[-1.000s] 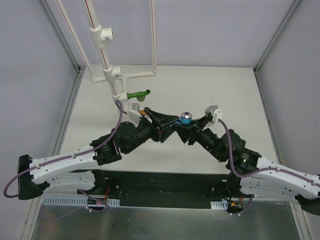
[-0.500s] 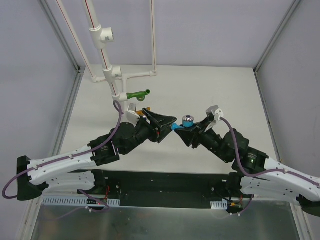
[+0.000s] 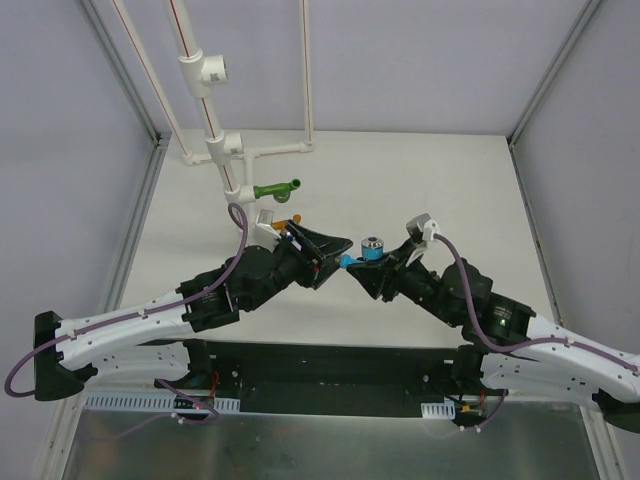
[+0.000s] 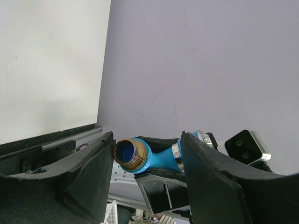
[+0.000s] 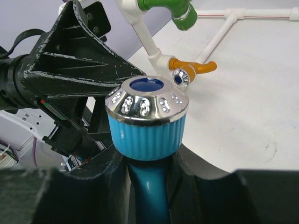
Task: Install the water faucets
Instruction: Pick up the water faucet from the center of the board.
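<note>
Right arm [image 3: 470, 300] pulled back, right fingers [image 5: 100, 182] clamped on blue faucet [image 3: 371, 245], left fingers [image 4: 86, 179] apart around thread

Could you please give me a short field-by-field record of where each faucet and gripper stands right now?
blue faucet: clamped by its stem in the right gripper, chrome knob up
left gripper: open, fingers either side of the blue faucet's threaded end
green faucet: fitted on the white pipe
orange faucet: fitted on the pipe, near the green one
not yet installed: blue faucet
</note>
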{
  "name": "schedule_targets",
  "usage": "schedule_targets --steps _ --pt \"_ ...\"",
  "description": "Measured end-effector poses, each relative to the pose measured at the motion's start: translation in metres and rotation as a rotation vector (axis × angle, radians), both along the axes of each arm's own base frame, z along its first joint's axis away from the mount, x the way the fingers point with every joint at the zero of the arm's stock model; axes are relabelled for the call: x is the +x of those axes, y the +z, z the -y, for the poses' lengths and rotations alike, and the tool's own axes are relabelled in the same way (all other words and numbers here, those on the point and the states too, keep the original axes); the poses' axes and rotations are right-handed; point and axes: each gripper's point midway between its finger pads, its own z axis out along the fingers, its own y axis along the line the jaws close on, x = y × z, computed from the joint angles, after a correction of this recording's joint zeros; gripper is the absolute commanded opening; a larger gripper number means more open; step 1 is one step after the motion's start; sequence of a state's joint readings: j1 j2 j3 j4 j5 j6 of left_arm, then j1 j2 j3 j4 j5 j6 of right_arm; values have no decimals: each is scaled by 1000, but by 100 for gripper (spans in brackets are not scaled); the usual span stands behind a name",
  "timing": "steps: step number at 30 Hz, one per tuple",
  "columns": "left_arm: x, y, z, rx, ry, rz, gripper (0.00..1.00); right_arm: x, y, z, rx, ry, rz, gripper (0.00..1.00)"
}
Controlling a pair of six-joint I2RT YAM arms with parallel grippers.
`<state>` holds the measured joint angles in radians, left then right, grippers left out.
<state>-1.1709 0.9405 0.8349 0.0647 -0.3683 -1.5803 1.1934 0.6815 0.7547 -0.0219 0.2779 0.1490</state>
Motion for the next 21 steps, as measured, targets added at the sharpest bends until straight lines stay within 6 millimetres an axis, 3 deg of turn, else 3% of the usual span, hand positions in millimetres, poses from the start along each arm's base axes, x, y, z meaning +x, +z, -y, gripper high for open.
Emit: schedule_targets --steps 16,21 --pt "-1 -16 -3 70 -4 -8 59 -7 -21 4 5 6 -56 0" --pt "1 -10 -3 50 7 3 59 -10 -42 7 -57 11 -81 0"
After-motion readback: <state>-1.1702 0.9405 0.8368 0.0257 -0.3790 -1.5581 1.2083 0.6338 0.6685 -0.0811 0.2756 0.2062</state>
